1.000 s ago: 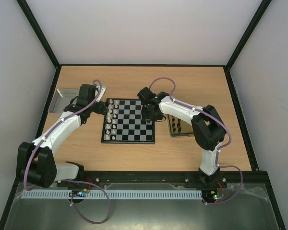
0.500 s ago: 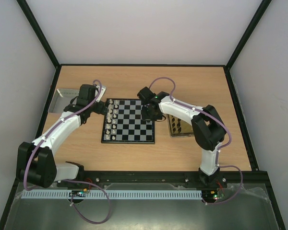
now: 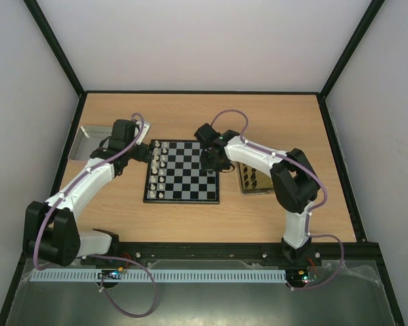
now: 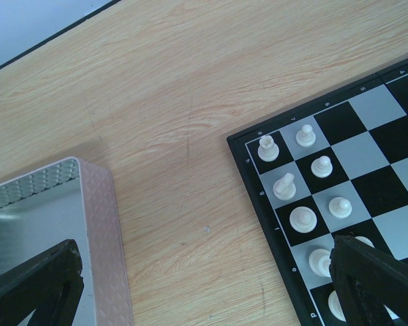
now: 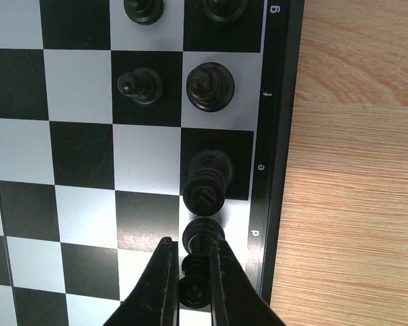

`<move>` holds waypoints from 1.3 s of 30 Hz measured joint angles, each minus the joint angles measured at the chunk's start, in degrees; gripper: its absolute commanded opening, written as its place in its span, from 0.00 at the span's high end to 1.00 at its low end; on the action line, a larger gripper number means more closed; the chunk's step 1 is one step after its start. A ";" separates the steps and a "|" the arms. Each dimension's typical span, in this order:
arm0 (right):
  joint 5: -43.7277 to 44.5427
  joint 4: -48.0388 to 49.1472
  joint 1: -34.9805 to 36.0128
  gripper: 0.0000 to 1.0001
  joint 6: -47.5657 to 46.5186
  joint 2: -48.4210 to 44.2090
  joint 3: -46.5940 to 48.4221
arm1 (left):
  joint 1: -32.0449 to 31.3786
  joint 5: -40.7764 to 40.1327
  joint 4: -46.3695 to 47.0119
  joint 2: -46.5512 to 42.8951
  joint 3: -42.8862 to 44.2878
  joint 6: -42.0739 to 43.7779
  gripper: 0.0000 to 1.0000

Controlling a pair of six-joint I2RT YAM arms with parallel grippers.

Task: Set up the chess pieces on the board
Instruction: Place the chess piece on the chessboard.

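Overhead view, last second: no visible change, and neither arm has shifted. I read this as a pause at the point of placement, not a transfer.

Right gripper (image 5: 192, 246): fingers pressed nearly together, pinching a tall black piece (image 5: 195, 288). In the wrist view it sits at the lower middle of the frame, over the edge square beside the letter d. I cannot tell whether its base is seated on the board (image 3: 182, 201).

Other black pieces (image 5: 209, 86) stand in the two files along that edge, toward the top of the wrist frame.

Left gripper (image 4: 204, 248): spread wide and holding nothing. It hovers between the silver tray (image 4: 102, 224) at lower left and the board's corner. White pieces (image 4: 290, 185) are already lined up at centre right.

Yellow tray (image 3: 253, 178) lies just right of the board in the overhead view.

Judgement: the white side looks nearly set and the black back row is filling. Next I would ease the fingers apart and check that the piece stands.
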 measured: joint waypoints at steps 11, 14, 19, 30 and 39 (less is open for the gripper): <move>0.07 -0.02 0.00 0.91 -0.02 0.07 0.00 | 0.00 0.02 0.02 0.00 0.02 0.00 0.01; 0.07 -0.02 0.00 0.91 -0.04 0.07 -0.02 | 0.00 0.02 0.02 0.00 0.02 0.00 0.01; 0.04 -0.02 0.00 0.87 -0.04 0.07 -0.02 | 0.00 0.02 0.02 0.00 0.02 0.00 0.01; 0.00 0.04 0.00 0.84 -0.07 0.07 -0.79 | 0.00 0.02 0.00 0.00 0.02 0.00 0.01; 0.02 0.04 0.00 0.78 -0.04 0.07 -1.03 | 0.00 0.02 0.00 0.00 0.02 0.00 0.01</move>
